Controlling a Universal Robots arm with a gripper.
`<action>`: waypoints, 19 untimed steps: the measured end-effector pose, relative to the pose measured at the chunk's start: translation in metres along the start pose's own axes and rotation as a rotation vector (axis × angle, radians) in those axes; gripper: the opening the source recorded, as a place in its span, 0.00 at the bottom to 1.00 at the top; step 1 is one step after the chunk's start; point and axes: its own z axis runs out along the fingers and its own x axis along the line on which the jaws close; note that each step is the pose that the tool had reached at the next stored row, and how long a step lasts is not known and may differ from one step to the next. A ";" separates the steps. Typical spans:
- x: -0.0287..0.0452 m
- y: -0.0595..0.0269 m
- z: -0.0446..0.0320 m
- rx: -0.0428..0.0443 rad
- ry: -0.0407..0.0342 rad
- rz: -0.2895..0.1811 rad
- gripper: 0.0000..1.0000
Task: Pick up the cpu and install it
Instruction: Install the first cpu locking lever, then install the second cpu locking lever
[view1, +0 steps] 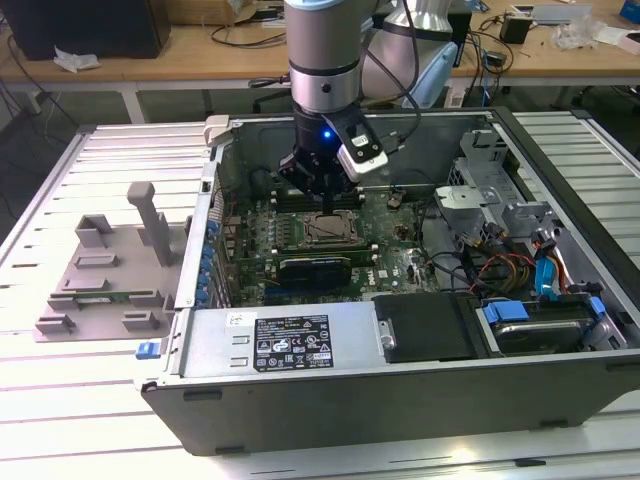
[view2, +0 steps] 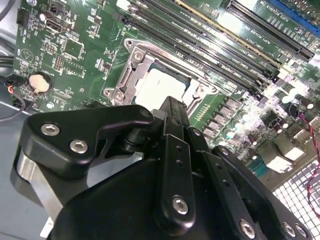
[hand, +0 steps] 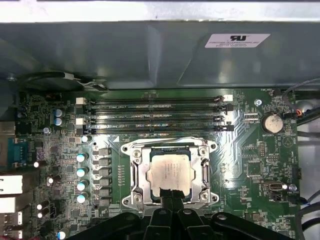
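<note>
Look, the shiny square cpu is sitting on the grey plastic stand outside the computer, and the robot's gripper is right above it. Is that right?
Not quite. The cpu sits in the metal socket frame on the green motherboard inside the computer, as the first wrist view shows. The gripper is indeed right above it.

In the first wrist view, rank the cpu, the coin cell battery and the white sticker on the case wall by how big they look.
Largest to smallest, as they look in the first wrist view:
1. cpu, seated in its socket
2. white sticker
3. coin cell battery

The sticker lies at a different distance from the camera, so its true size against the cpu is unsure.
</note>
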 end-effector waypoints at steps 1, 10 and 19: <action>0.0000 0.0000 0.0000 0.0001 0.0000 0.000 0.11; 0.0000 0.0000 -0.0005 0.0003 0.0002 0.000 0.11; 0.0012 -0.0094 -0.0010 0.0003 0.0002 0.000 0.11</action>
